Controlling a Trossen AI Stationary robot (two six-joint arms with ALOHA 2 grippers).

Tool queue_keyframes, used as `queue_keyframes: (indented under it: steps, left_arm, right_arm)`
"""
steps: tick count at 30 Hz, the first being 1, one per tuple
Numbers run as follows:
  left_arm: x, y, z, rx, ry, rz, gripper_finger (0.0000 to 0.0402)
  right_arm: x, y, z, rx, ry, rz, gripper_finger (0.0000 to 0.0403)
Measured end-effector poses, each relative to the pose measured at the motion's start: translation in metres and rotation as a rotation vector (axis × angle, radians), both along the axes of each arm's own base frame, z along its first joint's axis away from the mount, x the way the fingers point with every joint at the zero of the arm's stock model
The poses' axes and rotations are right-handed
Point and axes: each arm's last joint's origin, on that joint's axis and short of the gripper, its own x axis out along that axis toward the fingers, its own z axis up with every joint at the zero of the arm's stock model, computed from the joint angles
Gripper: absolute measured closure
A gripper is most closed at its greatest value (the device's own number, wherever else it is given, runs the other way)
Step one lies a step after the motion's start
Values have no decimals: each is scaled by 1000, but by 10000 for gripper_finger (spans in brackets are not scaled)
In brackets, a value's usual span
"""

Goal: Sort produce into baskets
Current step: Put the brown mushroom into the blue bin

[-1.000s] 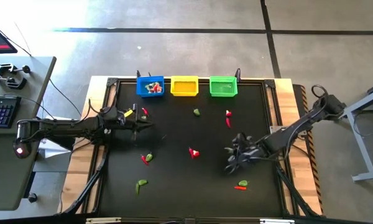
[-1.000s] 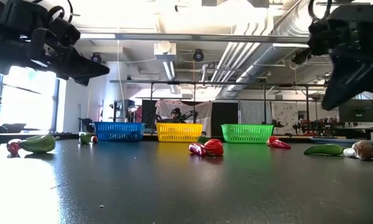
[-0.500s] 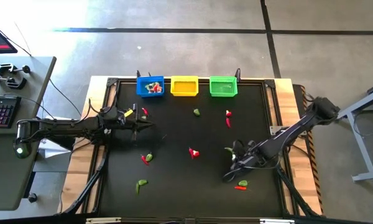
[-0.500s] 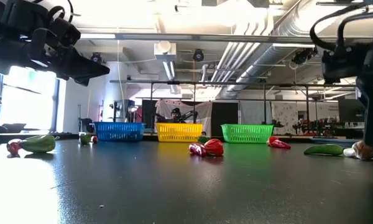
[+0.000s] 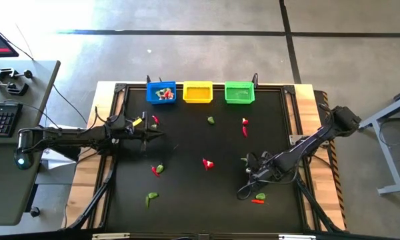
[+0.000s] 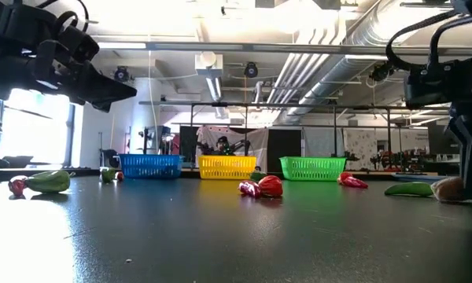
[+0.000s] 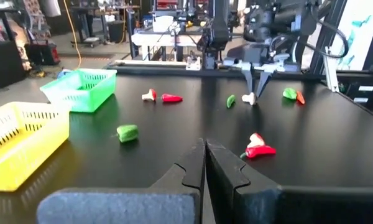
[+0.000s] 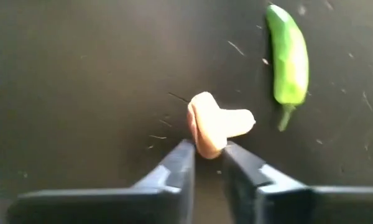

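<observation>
While right claw [image 8: 205, 163] nears mushroom [image 8: 214, 123], green pepper [image 8: 288, 55] beside.

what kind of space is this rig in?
Probably an industrial lab or workshop. The low view shows exposed ceiling ducts and workbenches with equipment behind the table; the high view shows a bare concrete floor and a side desk with a keyboard.

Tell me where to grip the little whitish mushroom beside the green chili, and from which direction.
Grip the mushroom across its broad tan cap, coming straight down from above. It lies on its side on the table, stem pointing toward the green chili, so the cap is probably the fuller part to pinch. The right end effector is already right at the cap, its fingers only narrowly apart.
</observation>
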Motion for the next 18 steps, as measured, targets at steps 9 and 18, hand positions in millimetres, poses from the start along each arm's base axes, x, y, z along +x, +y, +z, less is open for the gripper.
queue_keyframes:
  steps: [9,18]
  left_arm:
    - [1,0,11,24,-112,-1,402]
    - [1,0,15,48,-148,-1,402]
  right_arm:
    - [33,-1,20,-36,-263,177,398]
    - [95,-64,21,-278,-527,302,402]
